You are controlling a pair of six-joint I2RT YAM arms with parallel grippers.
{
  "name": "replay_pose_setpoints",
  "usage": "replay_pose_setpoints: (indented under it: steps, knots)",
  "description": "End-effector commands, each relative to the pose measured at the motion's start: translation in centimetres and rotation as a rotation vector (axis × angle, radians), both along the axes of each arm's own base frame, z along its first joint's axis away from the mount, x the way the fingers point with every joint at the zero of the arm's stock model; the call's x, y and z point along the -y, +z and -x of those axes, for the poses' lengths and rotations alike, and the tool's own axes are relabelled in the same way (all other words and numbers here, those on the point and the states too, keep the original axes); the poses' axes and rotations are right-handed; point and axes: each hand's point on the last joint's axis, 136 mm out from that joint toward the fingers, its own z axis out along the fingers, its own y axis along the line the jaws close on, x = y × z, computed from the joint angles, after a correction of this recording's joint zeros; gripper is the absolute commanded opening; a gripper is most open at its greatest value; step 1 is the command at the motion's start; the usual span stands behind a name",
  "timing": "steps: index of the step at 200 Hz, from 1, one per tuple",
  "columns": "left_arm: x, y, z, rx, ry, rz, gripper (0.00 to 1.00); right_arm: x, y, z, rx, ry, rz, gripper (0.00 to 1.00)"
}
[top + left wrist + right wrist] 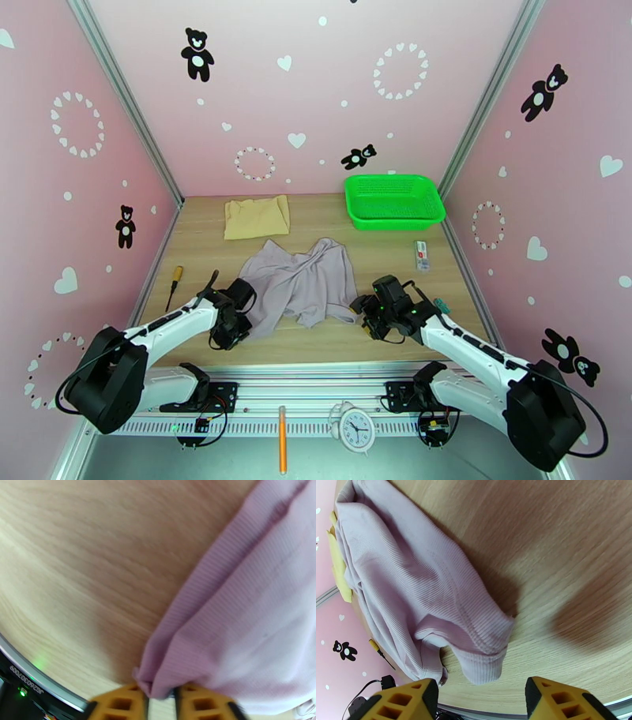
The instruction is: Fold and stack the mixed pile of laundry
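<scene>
Two cloth pieces, listed from the centre outward.

1. Lilac garment (304, 280): ribbed knit, crumpled and not yet folded. It lies on the table (379, 237) toward the near edge, between the two arms. Its near edge runs left to right, with one corner toward each arm.
2. Tan cloth (257, 217): lies flat, roughly squared, at the far left just behind the garment. Whether the two edges touch cannot be told.
3. Left gripper (160, 695): at the garment's near-left corner. The fingers are drawn together on a bunched fold of lilac fabric, and the cloth is pinched in the narrow slit between them.
4. Right gripper (482, 701): at the garment's near-right corner. The fingers are well apart and hold nothing. A ribbed cuff rests on the wood just ahead of the gap, roughly centred on it and not yet between the fingertips.
5. Governing relation, as a judgement: the left corner is secured, so the coming move depends on the right side. The cuff lies straight ahead of the parted fingers, so a short advance and a closing should give a matching hold. The near edge could then be drawn out straight.
6. Surroundings: green basket (393, 200) at the far right and a screwdriver (175, 280) by the left wall, both well apart from the cloth.
</scene>
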Motion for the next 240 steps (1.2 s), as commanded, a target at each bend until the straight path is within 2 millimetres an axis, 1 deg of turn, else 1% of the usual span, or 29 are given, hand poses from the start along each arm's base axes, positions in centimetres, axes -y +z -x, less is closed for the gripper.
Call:
replay_pose_setpoints:
  steps: [1,34,50,58,66,72,81,85,91,99,120,135,153,173,194,216,240]
  knots:
    - [-1.9,-0.3,0.0,0.015,0.004,-0.104,0.0,0.1,-0.6,-0.5,-0.005,-0.033,0.017,0.62]
    - [-2.4,0.4,-0.2,0.045,0.009,-0.12,0.0,-0.5,-1.6,-1.0,-0.025,-0.031,0.019,0.58]
    - [-2.6,0.7,-0.2,0.049,0.006,-0.133,0.0,-0.6,-2.2,-0.9,-0.039,-0.025,0.03,0.53]
    - [-2.8,0.8,-0.3,0.053,0.006,-0.139,0.0,-0.5,-2.5,-0.8,-0.045,-0.021,0.038,0.5]
    - [-2.8,1.0,-0.4,0.063,0.005,-0.142,0.0,-0.4,-2.8,-0.7,-0.049,-0.019,0.048,0.42]
    - [-2.8,1.2,-0.5,0.069,0.004,-0.142,0.0,-0.3,-2.9,-0.8,-0.047,-0.02,0.056,0.32]
    - [-2.9,1.5,-0.7,0.084,0.003,-0.146,0.0,0.1,-2.9,-0.9,-0.038,-0.022,0.075,0.22]
    - [-3.0,1.8,-0.8,0.091,0.003,-0.148,0.0,0.3,-2.9,-0.9,-0.031,-0.023,0.086,0.15]
    - [-3.1,2.2,-1.0,0.101,0.001,-0.157,0.0,0.6,-2.7,-1.1,-0.019,-0.025,0.102,0.07]
    - [-3.4,2.9,-1.3,0.116,-0.002,-0.172,0.0,1.1,-2.3,-1.3,0.001,-0.021,0.136,0.0]
    - [-4.5,4.6,-2.1,0.14,-0.004,-0.219,0.0,3.5,-0.7,-1.9,0.068,-0.002,0.262,0.0]
    - [-5.4,5.3,-2.5,0.149,0.004,-0.238,0.0,6.2,0.9,-2.1,0.118,0.0,0.378,0.0]
    - [-6.0,5.4,-2.7,0.155,0.014,-0.234,0.0,9.3,2.7,-2.2,0.172,0.014,0.508,0.0]
    - [-6.2,5.1,-2.4,0.152,0.017,-0.226,0.0,11.6,3.6,-1.9,0.171,0.081,0.623,0.0]
    - [-5.7,4.3,-2.0,0.138,0.005,-0.193,0.0,12.6,3.2,-1.5,0.136,0.168,0.698,0.0]
    - [-5.0,3.1,-1.0,0.105,-0.008,-0.142,0.0,12.7,1.6,-0.8,0.073,0.22,0.717,0.0]
    - [-4.7,1.8,0.5,0.065,-0.012,-0.112,0.0,12.7,-0.2,-0.1,0.014,0.238,0.714,0.0]
